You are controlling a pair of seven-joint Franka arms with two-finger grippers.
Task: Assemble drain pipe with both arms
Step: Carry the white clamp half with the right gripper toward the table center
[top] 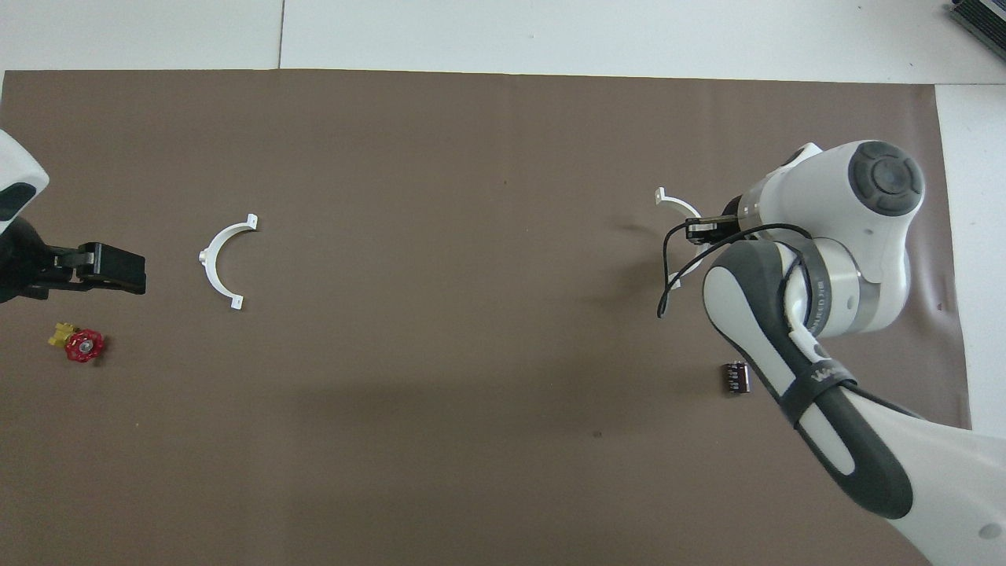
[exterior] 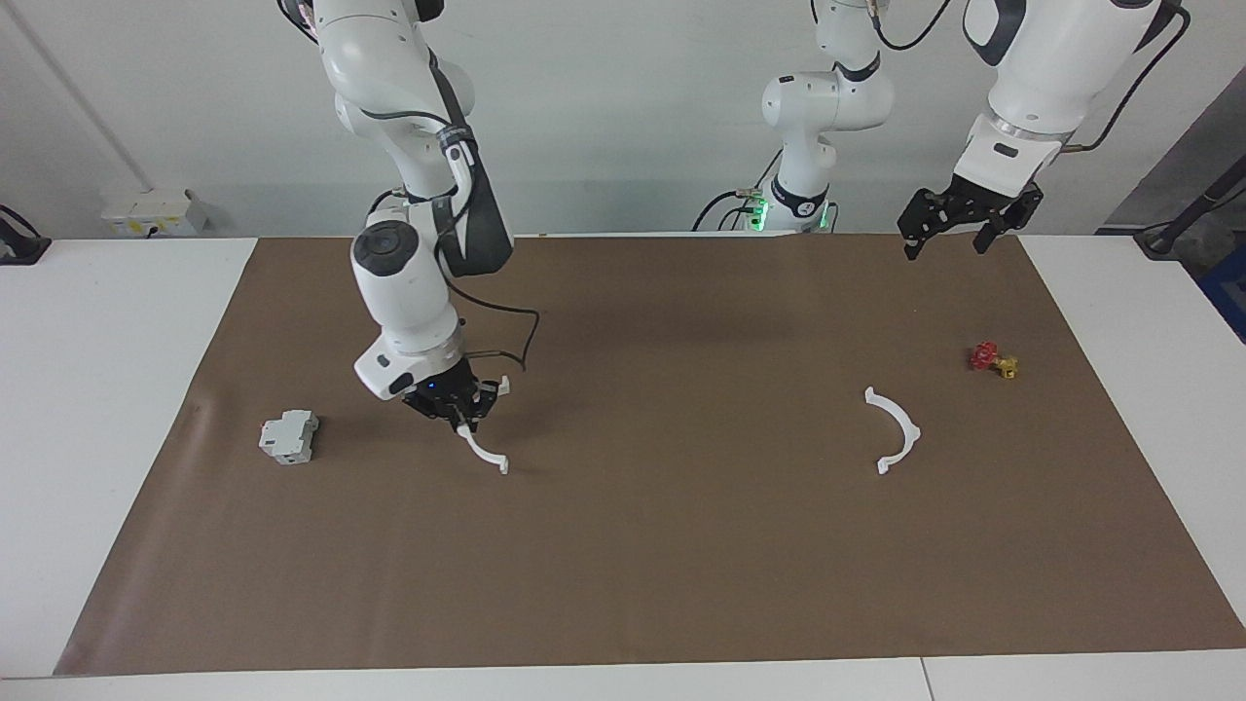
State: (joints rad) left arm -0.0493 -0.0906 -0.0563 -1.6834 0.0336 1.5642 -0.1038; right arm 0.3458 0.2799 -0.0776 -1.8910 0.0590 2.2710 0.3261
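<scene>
- Your brown mat (exterior: 623, 545) covers the tabletop (exterior: 97, 389); its edge farthest from the robots sits closest to the facing cam.
- One white half-ring (exterior: 897, 431) lies flat on the mat toward the left arm's end, untouched, well apart from both pincers.
- Red-and-gold valve (exterior: 993, 360) sits near that half-ring, nearer to the robots & closer to the mat's end.
- Right pincer (exterior: 465, 414) is low over the mat at the right arm's end, fingers pinching the middle of the other half-ring (exterior: 484, 450). That piece is held about level; its tabs are both clear of the mat, you can't tell by how much.
- Grey boxy block (exterior: 289, 436) rests beside the right pincer, closer to the mat's end, not touching.
- Left pincer (exterior: 959, 234) waits up in the air over the mat toward the left arm's end, fingers spread, holding nothing.
- The 2 halves are well apart, not joined yet.
</scene>
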